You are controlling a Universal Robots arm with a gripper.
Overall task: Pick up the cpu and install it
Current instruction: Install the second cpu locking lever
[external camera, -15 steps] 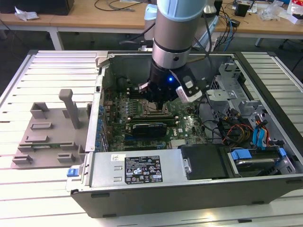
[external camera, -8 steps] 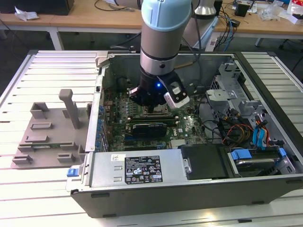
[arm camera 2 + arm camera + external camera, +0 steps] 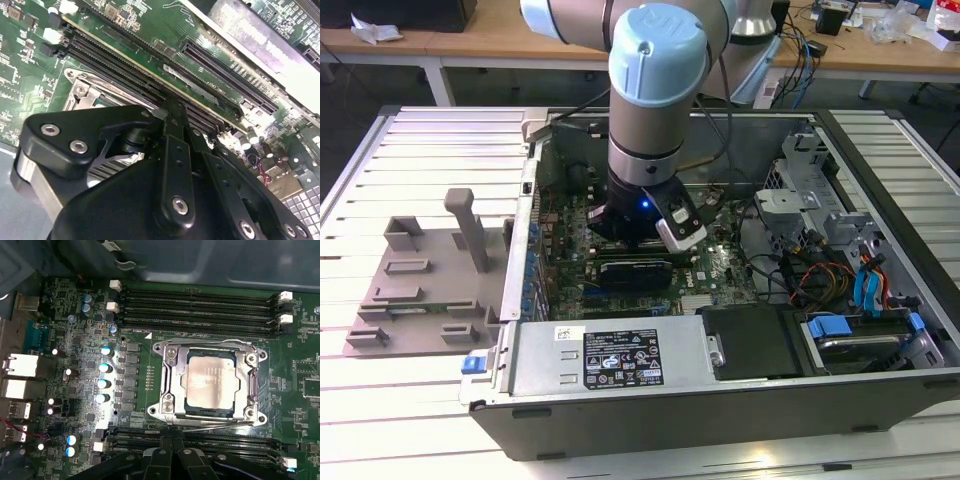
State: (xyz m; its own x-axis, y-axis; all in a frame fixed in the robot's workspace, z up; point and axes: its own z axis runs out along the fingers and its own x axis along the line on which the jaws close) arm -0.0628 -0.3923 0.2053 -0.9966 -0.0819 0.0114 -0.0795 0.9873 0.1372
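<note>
The cpu (image 3: 210,382), a pale silver square chip, lies flat inside the metal socket frame (image 3: 167,385) on the green motherboard (image 3: 65,315) in the first wrist view. The frame's load plate is down around the chip, whose top shows through the window. My gripper (image 3: 172,460) shows as black linkage just off the socket's near side, above the board and apart from the chip. In the second wrist view the gripper (image 3: 172,120) hangs over the long black slots, with a corner of the socket frame (image 3: 82,92) beyond it. In the exterior view the arm's wrist (image 3: 645,215) reaches down into the open computer case (image 3: 620,400).
A grey tray (image 3: 420,270) with an upright post lies on the slatted table at the exterior view's left. Memory slots (image 3: 200,305) run along one side of the socket, capacitors (image 3: 102,382) along another. Drive cages and loose cables (image 3: 840,270) fill the case at the exterior view's right.
</note>
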